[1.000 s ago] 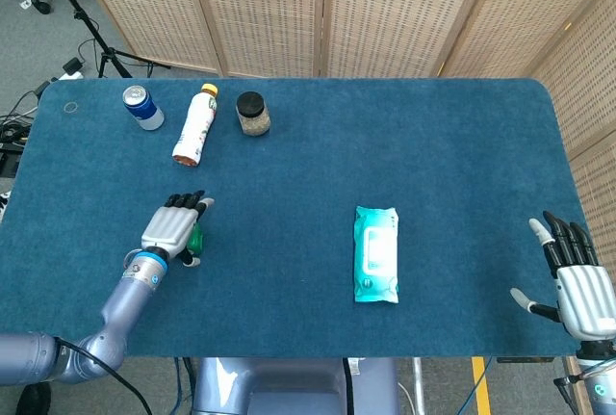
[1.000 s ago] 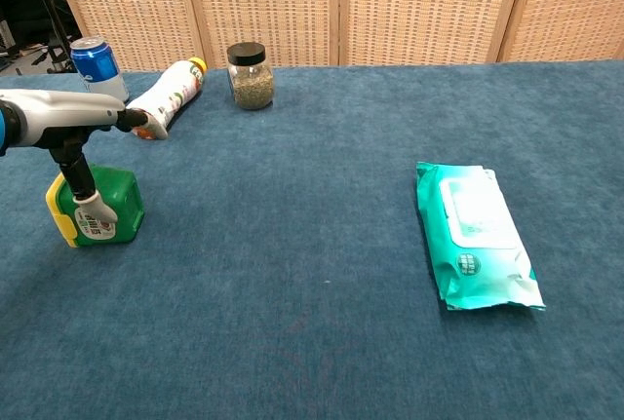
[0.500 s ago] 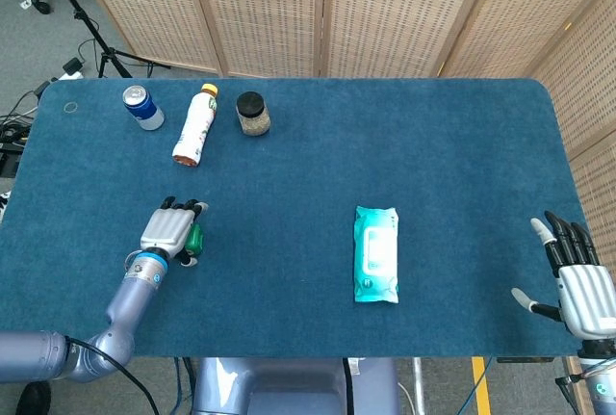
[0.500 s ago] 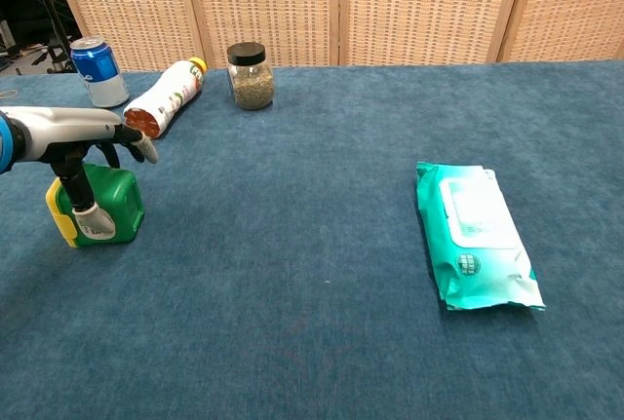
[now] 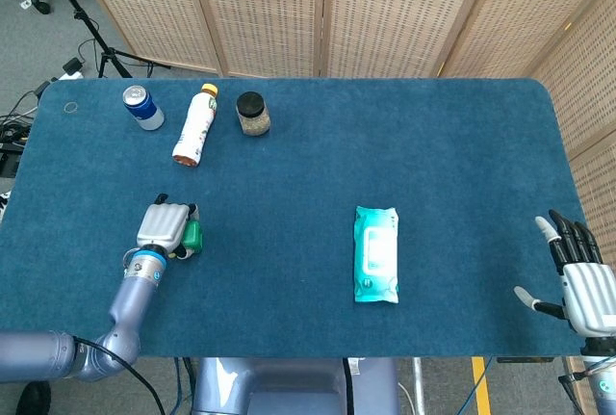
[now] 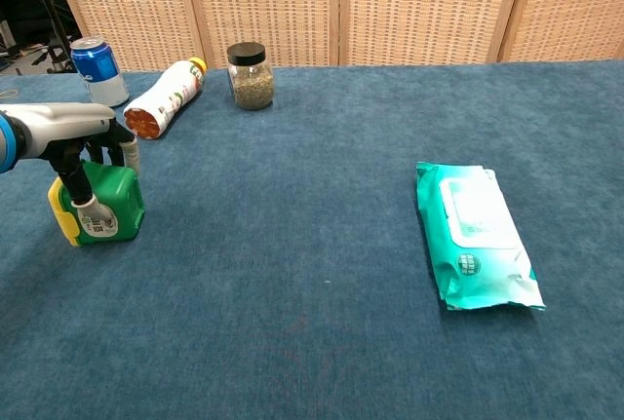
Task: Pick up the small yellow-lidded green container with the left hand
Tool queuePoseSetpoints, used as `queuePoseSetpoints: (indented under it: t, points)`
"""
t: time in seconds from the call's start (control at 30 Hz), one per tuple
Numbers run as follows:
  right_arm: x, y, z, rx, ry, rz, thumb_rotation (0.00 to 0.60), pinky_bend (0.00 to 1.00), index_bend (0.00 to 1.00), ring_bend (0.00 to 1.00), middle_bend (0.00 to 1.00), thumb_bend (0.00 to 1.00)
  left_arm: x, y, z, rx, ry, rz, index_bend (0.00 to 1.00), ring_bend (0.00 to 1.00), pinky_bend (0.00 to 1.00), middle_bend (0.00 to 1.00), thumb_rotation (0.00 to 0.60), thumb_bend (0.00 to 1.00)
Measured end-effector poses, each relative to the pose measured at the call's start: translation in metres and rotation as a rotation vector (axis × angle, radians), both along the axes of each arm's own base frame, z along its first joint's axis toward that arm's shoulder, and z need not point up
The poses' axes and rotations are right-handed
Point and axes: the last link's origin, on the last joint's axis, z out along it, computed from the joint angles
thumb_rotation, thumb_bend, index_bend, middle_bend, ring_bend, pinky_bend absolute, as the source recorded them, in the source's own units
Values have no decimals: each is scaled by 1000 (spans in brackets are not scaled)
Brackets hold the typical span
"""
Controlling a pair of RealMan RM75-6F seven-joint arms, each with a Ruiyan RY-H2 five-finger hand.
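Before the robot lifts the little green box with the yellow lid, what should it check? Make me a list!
1. Left hand on the green box: ok, its fingers curl over the top and its thumb presses the front.
2. Grip firm enough to lift: cannot tell.
3. Box off the table: not ok, it sits there on its side, yellow lid facing left.
4. Room around the box: ok, the bottle, can and jar lie further back.
5. Right hand out of the way: ok, open at the far right edge, beyond the wipes pack.
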Motion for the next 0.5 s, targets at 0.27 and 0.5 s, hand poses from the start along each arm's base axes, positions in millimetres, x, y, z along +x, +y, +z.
queuePoseSetpoints:
  t: [0.27,0.5]
  points:
    - [-1,0,0,2,-4,-2,600,0,0,0,0,0,2,0,5,22,-86,-24,531,423,115,512,600,295]
    - [0,0,-3,13,2,-2,600,0,0,0,0,0,14,-2,16,47,-350,-99,548,431,114,547,600,288]
